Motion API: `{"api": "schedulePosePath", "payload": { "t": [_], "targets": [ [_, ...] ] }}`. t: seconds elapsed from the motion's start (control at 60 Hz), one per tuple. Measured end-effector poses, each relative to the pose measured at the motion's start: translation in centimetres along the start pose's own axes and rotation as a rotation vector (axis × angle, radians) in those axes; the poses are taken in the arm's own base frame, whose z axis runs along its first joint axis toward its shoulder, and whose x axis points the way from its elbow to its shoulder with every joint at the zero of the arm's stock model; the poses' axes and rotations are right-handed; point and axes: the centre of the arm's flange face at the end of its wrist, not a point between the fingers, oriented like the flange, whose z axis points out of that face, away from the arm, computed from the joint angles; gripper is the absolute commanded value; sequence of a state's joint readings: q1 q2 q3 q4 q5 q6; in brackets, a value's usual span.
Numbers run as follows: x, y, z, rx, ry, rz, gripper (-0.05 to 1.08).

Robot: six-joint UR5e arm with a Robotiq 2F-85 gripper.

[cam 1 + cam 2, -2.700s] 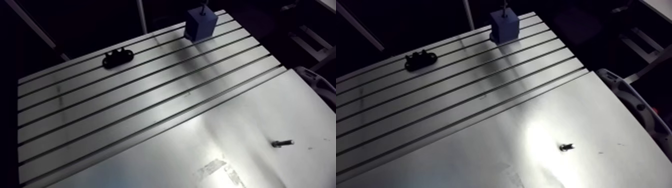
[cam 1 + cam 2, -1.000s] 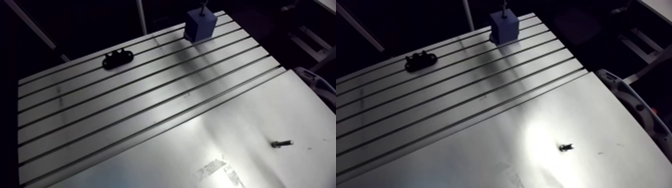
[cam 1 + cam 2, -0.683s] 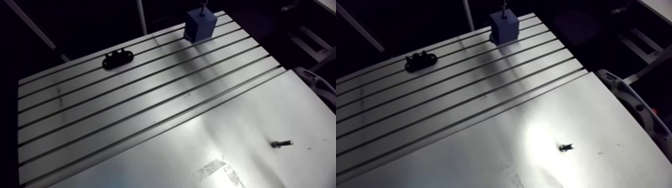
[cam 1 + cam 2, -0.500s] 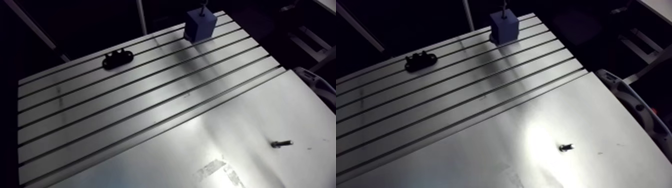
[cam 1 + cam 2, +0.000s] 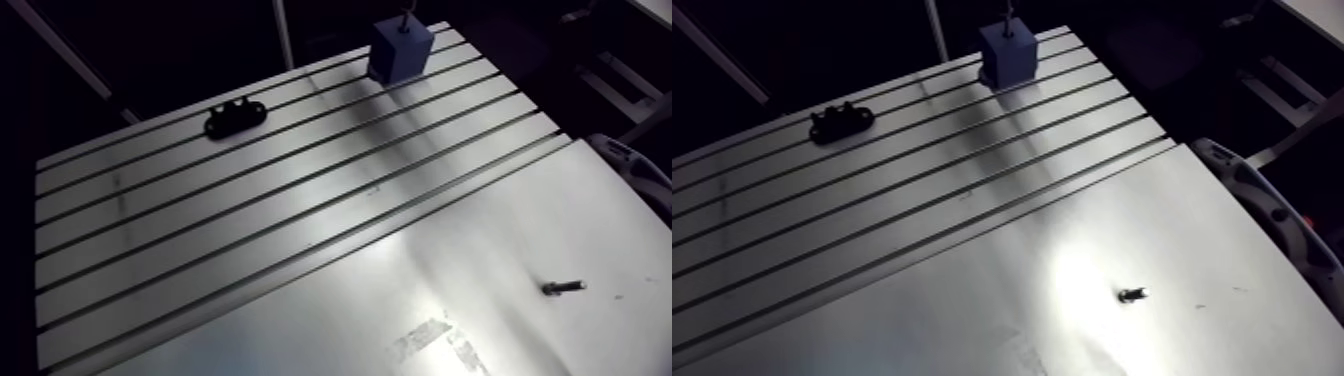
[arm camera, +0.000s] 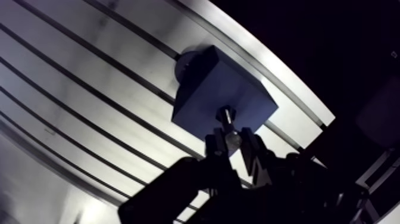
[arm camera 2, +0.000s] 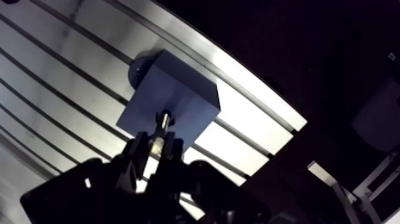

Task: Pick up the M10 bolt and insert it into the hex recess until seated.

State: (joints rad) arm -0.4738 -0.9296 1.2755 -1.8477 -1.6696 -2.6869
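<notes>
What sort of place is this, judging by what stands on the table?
Probably a robot test bench in a lab or workshop: a slotted aluminium table, a blue block standing on it, and the gripper shut on a bolt over that block. A second bolt lies loose.

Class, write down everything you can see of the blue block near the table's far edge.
The blue block is a plain box shape with flat, matte faces and sharp edges, perhaps plastic. It stands upright on the slotted table, close to a far corner. A dark round shape shows at its foot. A bolt, held in the gripper, stands end-on at its top face; the recess itself is hidden.
</notes>
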Motion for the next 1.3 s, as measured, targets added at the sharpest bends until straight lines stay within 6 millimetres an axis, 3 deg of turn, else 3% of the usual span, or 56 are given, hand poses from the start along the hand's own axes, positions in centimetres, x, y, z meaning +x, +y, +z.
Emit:
{"api": "schedulePosePath", "payload": {
  "t": [1.3],
  "targets": [
    [0.06, 0.19, 0.6, 0.004, 0.003, 0.001, 1.02]
  ]
}}
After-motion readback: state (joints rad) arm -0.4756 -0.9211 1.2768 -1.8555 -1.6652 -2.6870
